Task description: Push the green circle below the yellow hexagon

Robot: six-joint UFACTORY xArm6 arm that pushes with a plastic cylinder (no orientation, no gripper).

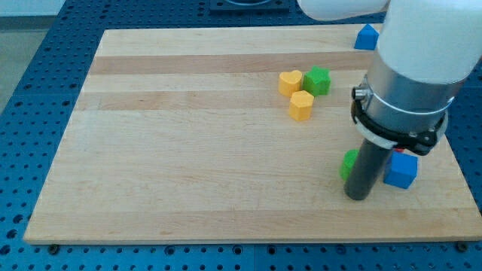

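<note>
The green circle (348,163) lies at the view's lower right, mostly hidden behind my dark rod. My tip (358,197) rests on the board just right of and below the circle, touching or nearly touching it. The yellow hexagon (301,106) sits up and to the left of the circle, near the board's upper middle. The circle is well below and to the right of the hexagon.
A yellow heart (291,81) and a green star (318,80) sit just above the hexagon. A blue cube (401,171) lies right of my rod, with a sliver of a red block (398,153) behind it. Another blue block (366,37) is at the board's top right edge.
</note>
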